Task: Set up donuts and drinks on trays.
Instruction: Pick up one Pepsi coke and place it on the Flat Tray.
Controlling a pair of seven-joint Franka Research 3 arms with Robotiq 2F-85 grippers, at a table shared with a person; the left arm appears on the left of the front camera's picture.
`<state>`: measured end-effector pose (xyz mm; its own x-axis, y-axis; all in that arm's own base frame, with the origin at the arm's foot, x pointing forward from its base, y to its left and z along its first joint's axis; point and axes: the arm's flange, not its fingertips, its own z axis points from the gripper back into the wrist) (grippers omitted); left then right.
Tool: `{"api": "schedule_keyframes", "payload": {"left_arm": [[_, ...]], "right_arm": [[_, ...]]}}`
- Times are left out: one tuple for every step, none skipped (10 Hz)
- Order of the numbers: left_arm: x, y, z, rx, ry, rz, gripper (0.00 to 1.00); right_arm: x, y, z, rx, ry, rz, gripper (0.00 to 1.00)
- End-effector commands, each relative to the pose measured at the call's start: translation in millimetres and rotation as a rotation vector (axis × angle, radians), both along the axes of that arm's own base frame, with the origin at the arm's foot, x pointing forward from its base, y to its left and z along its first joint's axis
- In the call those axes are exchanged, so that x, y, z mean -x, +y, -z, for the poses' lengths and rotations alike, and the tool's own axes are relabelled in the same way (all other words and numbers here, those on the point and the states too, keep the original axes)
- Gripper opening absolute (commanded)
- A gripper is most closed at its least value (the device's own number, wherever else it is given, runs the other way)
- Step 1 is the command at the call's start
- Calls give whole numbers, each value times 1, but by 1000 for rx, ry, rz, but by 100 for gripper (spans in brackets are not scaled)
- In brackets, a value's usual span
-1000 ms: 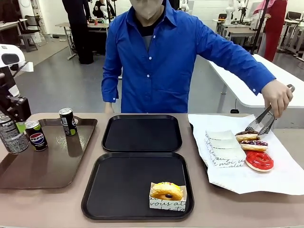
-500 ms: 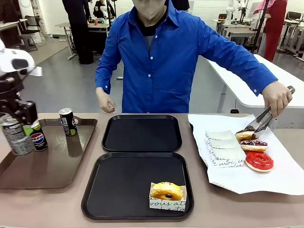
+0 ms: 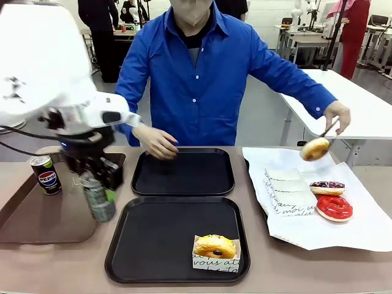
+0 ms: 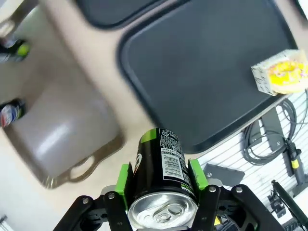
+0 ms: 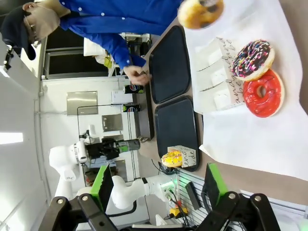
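My left gripper (image 3: 98,184) is shut on a dark drink can (image 3: 101,207), held tilted above the right edge of the brown tray (image 3: 37,220); the can (image 4: 163,154) sits between the green pads. A Pepsi can (image 3: 45,174) stands on that brown tray. The near black tray (image 3: 159,239) carries a yellow donut (image 3: 215,247) in a printed sleeve. The far black tray (image 3: 182,174) has the person's hand (image 3: 157,142) at its back edge. The person's tongs hold a plain donut (image 3: 315,149) in the air. My right gripper (image 5: 156,187) is open, high above the table.
White paper (image 3: 367,226) at the right holds folded sleeves (image 3: 288,191), a chocolate sprinkled donut (image 3: 327,186) and a red donut (image 3: 334,207). Two cans (image 4: 12,48) (image 4: 12,113) show on the brown tray (image 4: 62,139) in the left wrist view.
My left arm swung right with the can, from the brown tray's left side to its right edge. The person lifted a donut off the paper with tongs and moved the other hand over the far tray.
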<state>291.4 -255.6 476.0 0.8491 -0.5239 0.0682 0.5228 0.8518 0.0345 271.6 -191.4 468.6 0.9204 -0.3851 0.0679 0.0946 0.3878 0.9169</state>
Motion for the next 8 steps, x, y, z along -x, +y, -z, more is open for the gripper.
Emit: {"api": "schedule_keyframes", "payload": {"left_arm": [[-26, -40, 27, 1, 30, 137, 58], [-31, -55, 44, 9, 54, 183, 58], [-36, -55, 53, 14, 83, 207, 58], [-45, -45, 61, 76, 139, 199, 58], [-48, -40, 74, 78, 140, 190, 58], [-44, -40, 76, 65, 130, 212, 58], [-43, -51, 78, 35, 125, 192, 58], [-43, -51, 78, 35, 125, 192, 58]], "right_arm": [[0, 0, -1, -12, -9, 5, 100], [0, 0, -1, -12, -9, 5, 100], [0, 0, -1, -12, -9, 5, 100], [0, 0, -1, -12, -9, 5, 100], [0, 0, -1, -12, -9, 5, 100], [0, 0, -1, -12, -9, 5, 100], [0, 0, -1, -12, -9, 5, 100], [0, 0, -1, -12, -9, 5, 100]]}}
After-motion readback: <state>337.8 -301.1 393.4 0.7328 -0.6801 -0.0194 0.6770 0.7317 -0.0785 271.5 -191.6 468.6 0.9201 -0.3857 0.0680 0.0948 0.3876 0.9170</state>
